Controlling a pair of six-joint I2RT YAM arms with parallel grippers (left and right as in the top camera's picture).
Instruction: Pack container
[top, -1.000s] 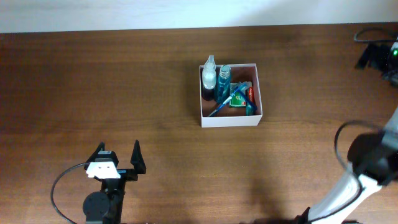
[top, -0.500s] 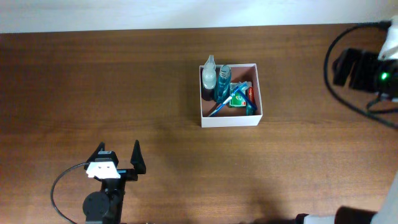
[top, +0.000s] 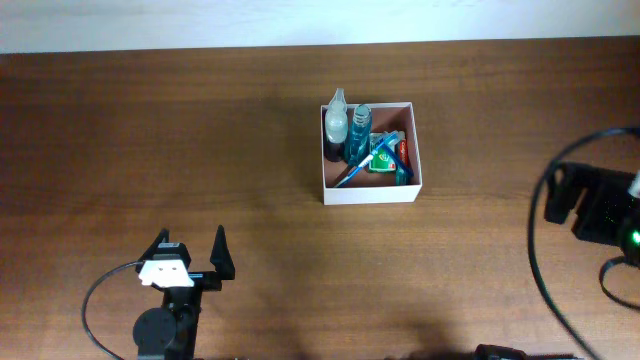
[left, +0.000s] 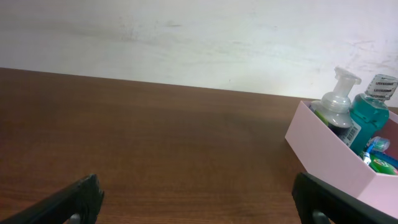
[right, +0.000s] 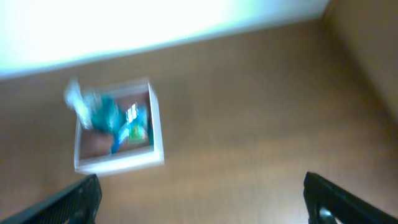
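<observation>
At the near edge of the tabletop (top: 120, 150) sits the left claw (top: 190, 238), its two black fingers spread wide with nothing between them. Over on the right side, the right arm (top: 600, 208) hangs above the wood. Its wrist view is blurred, yet the right claw (right: 202, 205) shows both fingers far apart at the lower corners, empty.

Farther back, near the middle of the tabletop and well apart from both claws, stands the container (top: 370, 191), a square white-walled box. Inside it, along the left wall, a clear pump bottle (top: 337, 115) and a teal bottle (top: 361, 128) stand upright side by side. To their right lie a blue toothbrush (top: 350, 174), a green packet (top: 384, 160) and a red item (top: 403, 150) too small to identify. Beyond the tabletop's far edge runs a pale wall (left: 186, 37).
</observation>
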